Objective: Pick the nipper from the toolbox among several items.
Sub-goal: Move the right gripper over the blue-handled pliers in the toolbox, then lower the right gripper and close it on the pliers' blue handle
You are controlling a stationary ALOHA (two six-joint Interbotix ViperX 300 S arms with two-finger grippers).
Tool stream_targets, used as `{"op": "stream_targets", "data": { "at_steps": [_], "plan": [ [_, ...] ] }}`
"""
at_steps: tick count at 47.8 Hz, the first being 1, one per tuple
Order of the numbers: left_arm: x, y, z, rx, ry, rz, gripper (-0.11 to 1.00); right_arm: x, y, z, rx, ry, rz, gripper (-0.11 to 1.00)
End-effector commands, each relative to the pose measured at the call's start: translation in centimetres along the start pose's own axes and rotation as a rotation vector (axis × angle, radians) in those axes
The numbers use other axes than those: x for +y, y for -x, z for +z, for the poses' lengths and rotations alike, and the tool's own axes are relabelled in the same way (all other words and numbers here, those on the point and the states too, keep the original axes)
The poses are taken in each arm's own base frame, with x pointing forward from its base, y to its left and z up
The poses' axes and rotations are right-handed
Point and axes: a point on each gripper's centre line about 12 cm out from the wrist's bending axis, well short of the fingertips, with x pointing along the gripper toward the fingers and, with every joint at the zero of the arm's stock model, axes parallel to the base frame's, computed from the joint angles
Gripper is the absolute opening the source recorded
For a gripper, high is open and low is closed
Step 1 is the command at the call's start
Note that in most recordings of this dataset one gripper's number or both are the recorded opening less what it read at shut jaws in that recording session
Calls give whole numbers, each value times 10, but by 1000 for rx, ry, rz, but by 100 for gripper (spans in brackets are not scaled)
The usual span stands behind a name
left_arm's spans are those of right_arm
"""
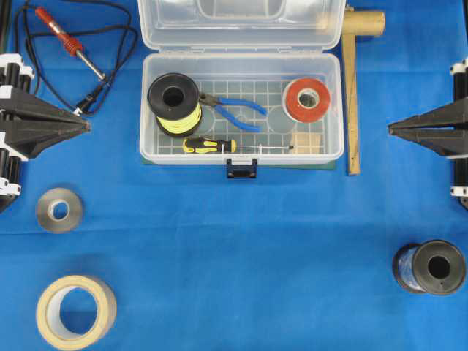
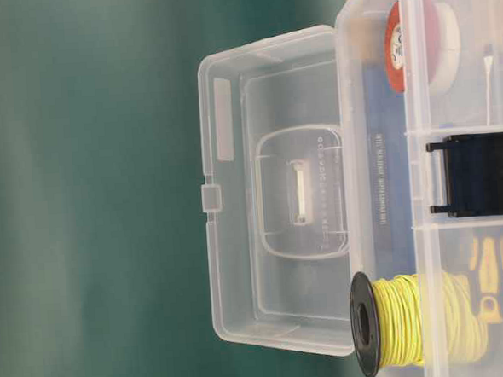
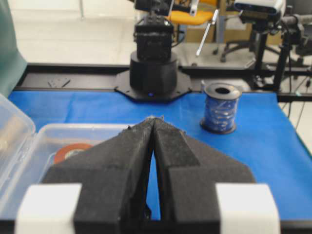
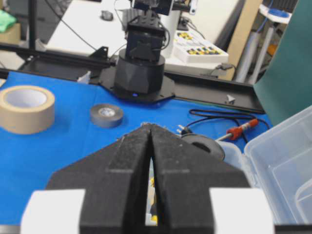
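The clear toolbox (image 1: 242, 155) stands open at the back middle of the blue cloth, its lid (image 1: 241, 22) tipped back. The nipper (image 1: 232, 108) lies on its grid floor, blue handles pointing right, dark jaws next to the yellow wire spool (image 1: 174, 104). My left gripper (image 1: 86, 126) is shut and empty at the left edge, well clear of the box. My right gripper (image 1: 390, 130) is shut and empty at the right edge. In the left wrist view the left gripper's tips (image 3: 154, 118) meet; in the right wrist view the right gripper's tips (image 4: 148, 126) meet too.
In the box also lie a yellow-and-black screwdriver (image 1: 212, 145), a red tape roll (image 1: 307, 100) and a small wooden block (image 1: 306, 142). A red soldering iron (image 1: 69, 43) with black cord lies back left. Grey tape (image 1: 59, 210), beige tape (image 1: 75, 311), a dark spool (image 1: 431, 267) and a wooden mallet (image 1: 354, 80) lie around.
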Motion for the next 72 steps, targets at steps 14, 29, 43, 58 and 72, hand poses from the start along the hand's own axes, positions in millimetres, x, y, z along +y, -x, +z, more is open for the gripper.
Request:
{"op": "stream_targets", "data": {
  "at_steps": [14, 29, 43, 58, 72],
  "plan": [
    [1, -4, 10, -25, 20, 10, 0, -20, -26, 16, 118, -42, -92, 0],
    [1, -4, 9, -26, 25, 11, 0, -64, -94, 3, 446, -73, -222, 1],
    [1, -5, 7, -18, 25, 11, 0, -105, -169, -56, 801, -80, -269, 71],
    [1, -4, 5, -11, 34, 11, 0, -123, -215, -130, 1011, -95, -265, 65],
    [1, -4, 2, -2, 37, 11, 0, -137, -225, -176, 1082, -110, -278, 64]
  ]
}}
